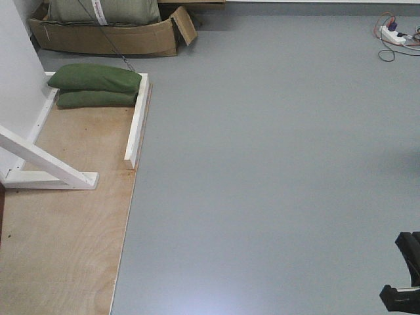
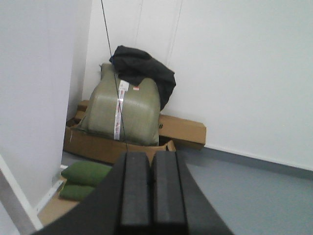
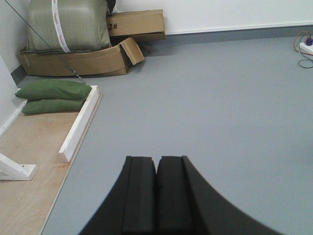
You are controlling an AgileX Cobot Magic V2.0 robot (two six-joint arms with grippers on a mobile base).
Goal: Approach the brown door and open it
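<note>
**Q:** What are the grippers doing?

**A:** Both the left gripper and the right gripper have their pads pressed together, with nothing between them.

**Q:** And around them?

**A:** Two green sandbags are stacked on one plywood board, beside the white frame braces. Behind sits one olive sack. The brown door may be the dark sliver at the front view's left edge.

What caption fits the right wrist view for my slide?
Right gripper, fingers shut, above grey floor, facing green sandbags and cardboard boxes.
</note>
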